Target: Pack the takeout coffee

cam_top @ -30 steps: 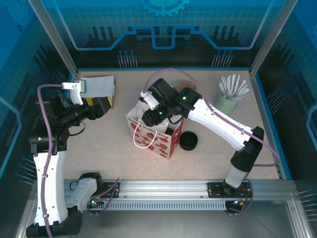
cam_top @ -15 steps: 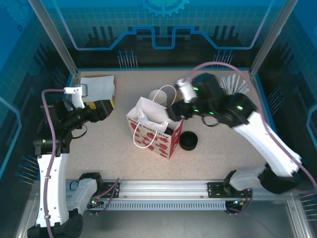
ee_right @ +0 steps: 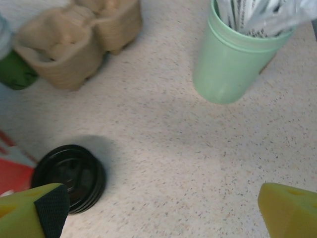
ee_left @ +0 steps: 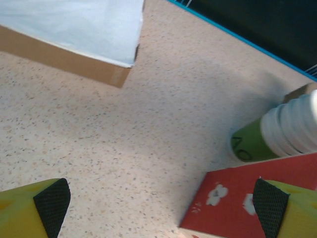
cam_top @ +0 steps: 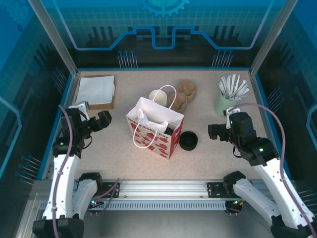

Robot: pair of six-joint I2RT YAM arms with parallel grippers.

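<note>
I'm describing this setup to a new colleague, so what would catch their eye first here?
The red-and-white paper bag, standing open mid-table, draws the eye first. Just behind it stand the green takeout coffee cup and a brown pulp carrier, with a black lid to the bag's right.

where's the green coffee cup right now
In the top view the coffee cup stands mid-table, just behind the red-and-white gift bag, with the brown cup carrier right beside it on the right.
</note>
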